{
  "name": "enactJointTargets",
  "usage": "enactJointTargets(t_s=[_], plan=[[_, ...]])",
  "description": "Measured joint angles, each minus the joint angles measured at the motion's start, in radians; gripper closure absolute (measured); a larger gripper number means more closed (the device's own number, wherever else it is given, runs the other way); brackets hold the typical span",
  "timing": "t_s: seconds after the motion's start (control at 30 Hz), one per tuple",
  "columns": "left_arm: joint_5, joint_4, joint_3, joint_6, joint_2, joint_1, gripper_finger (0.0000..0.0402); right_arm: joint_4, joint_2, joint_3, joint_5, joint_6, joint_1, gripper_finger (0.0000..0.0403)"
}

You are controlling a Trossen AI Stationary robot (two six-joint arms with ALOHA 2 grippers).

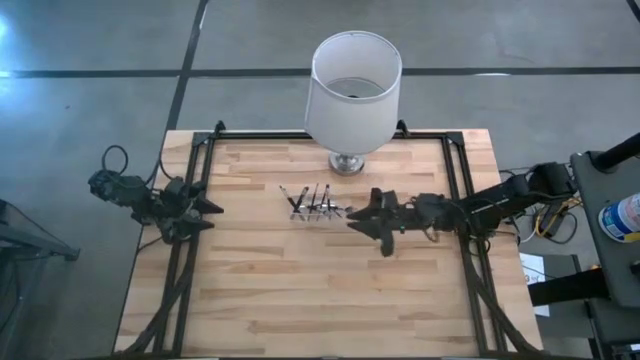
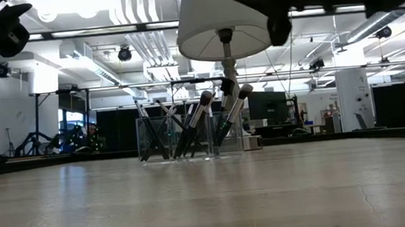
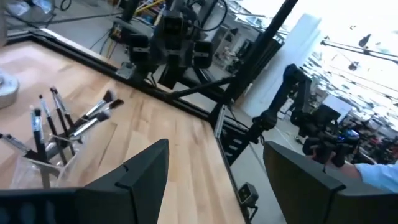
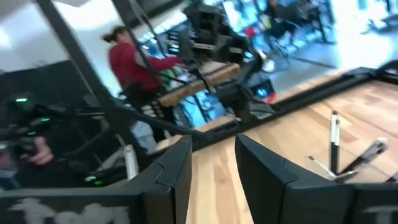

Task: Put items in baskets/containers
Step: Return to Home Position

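Note:
Several thin dark brushes (image 1: 312, 203) stand tilted in a low clear holder (image 2: 190, 138) at the table's middle, their lower ends inside it and their shafts leaning on its walls. The left wrist view also shows the brushes (image 3: 62, 124), and the right wrist view shows a few brushes (image 4: 348, 155). My right gripper (image 1: 352, 216) hovers just right of the holder, raised above the table (image 2: 274, 11), open and empty (image 4: 213, 174). My left gripper (image 1: 208, 214) waits at the table's left edge, raised, open and empty (image 3: 214, 186).
A large white lampshade (image 1: 352, 85) on a metal base (image 1: 347, 162) stands just beyond the holder toward the far edge. A black frame (image 1: 200, 170) borders the table's left, right and far sides. Bare wood (image 1: 300, 300) lies toward the near edge. A person in red (image 4: 134, 62) stands beyond the table.

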Motion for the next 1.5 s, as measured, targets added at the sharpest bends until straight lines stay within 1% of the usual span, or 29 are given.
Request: enactJointTargets(t_s=[0.1,0.17,0.33,0.5,0.63,0.7,0.87,0.97,1.03,1.2,1.37,1.5], plan=[[-0.019,0.0,0.0,-0.002,0.0,0.0,0.0147,0.106,-0.029,-0.095,-0.006,-0.019,-0.009,0.0285],[-0.046,-0.001,0.0,0.001,0.001,0.0,0.0147,0.138,-0.054,-0.148,-0.002,-0.023,-0.012,0.0286],[-0.124,0.0,0.0,0.001,0.002,0.0,0.0147,0.141,-0.159,-0.255,-0.047,-0.018,-0.027,0.0292],[-0.128,-0.001,0.0,0.011,0.001,0.0,0.0147,0.14,-0.293,-0.352,-0.067,-0.043,-0.041,0.0293],[-0.13,0.0,0.0,0.024,0.002,0.0,0.0147,0.129,-0.392,-0.413,-0.063,-0.072,-0.049,0.0292],[-0.133,0.0,0.0,0.018,0.002,0.0,0.0147,0.092,-0.43,-0.42,-0.064,-0.074,-0.05,0.0293],[-0.144,0.001,0.0,0.009,0.002,-0.001,0.0147,-0.087,-0.495,-0.41,-0.065,-0.083,-0.071,0.0296],[-0.144,0.001,0.0,-0.001,0.002,-0.001,0.0147,-0.107,-0.53,-0.415,-0.072,-0.12,-0.098,0.0294],[-0.144,0.001,0.0,-0.012,0.002,-0.001,0.0147,-0.11,-0.561,-0.429,-0.103,-0.138,-0.125,0.0294],[-0.144,0.001,0.0,-0.019,0.002,0.0,0.0147,-0.128,-0.628,-0.483,-0.162,-0.112,-0.183,0.0298],[-0.145,0.001,0.0,-0.027,0.002,0.0,0.0147,-0.158,-0.663,-0.494,-0.229,-0.105,-0.209,0.03],[-0.145,0.001,0.0,-0.027,0.002,0.0,0.0147,-0.212,-0.687,-0.494,-0.24,-0.124,-0.223,0.0298]])
